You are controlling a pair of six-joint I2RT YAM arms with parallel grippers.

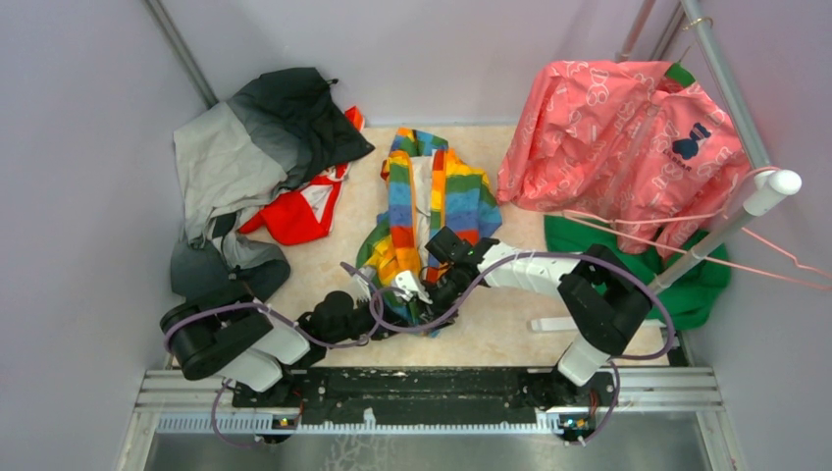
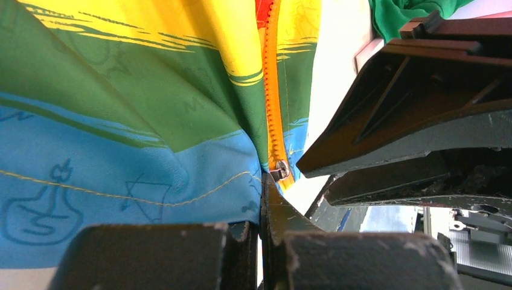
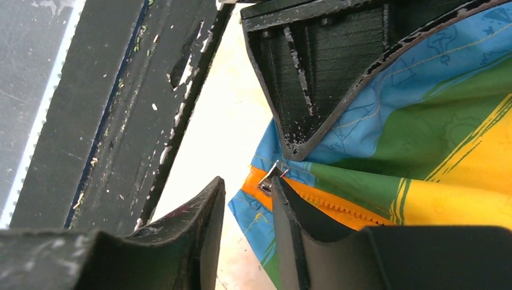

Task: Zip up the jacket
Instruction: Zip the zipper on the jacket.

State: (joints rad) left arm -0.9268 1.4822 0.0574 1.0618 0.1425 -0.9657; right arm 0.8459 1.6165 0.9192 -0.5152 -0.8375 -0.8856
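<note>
While pinching blue hem (image 2: 181, 208) of soft rainbow-striped jacket (image 2: 121, 121) with left gripper (image 2: 261, 226), orange zipper (image 2: 272, 90) running straight ahead, held right gripper (image 3: 246, 187) parted just short of small silver slider (image 3: 273, 175).

left end effector (image 2: 262, 208): clamped on jacket (image 2: 121, 151) hem | zipper slider (image 2: 279, 170): just above fingertips

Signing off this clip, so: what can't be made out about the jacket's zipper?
- Right wrist view: whether the small silver zipper slider sits between the right gripper's jaws; one finger overlaps it.
- Left wrist view: the rainbow-striped fabric jacket's orange zipper leaves the top edge, closed length unknown.
- Top view: slider hidden beneath the right arm's tip.
</note>
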